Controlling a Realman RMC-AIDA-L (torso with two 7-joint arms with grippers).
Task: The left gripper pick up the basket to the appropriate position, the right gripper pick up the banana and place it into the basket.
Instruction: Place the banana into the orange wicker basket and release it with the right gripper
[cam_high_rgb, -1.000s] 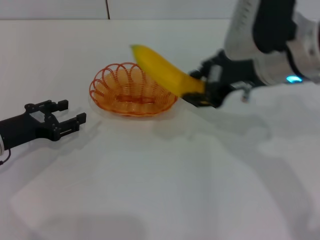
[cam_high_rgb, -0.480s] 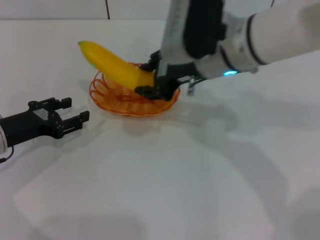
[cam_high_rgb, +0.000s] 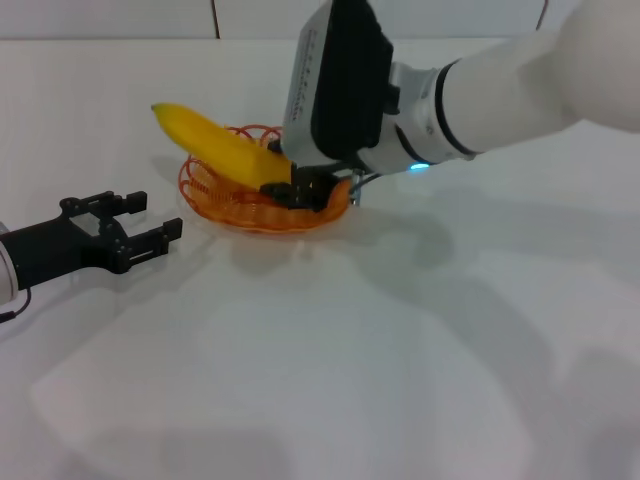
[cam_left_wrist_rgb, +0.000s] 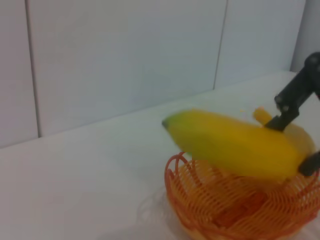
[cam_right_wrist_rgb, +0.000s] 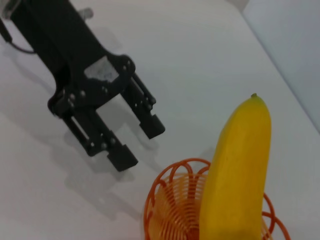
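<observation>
Yellow banana sits clenched at its near end in my right gripper, tilted over the orange wire basket so its free tip overhangs the far-left rim — I judge it needs lowering and levelling before I let go. My left gripper rests released on the table beside the basket, not touching it.

The scene is viewed from above and in front by the head camera. The basket and banana are seen closely, almost level, from the left wrist. From the right wrist, apparently looking steeply down, the banana fills the near view.
</observation>
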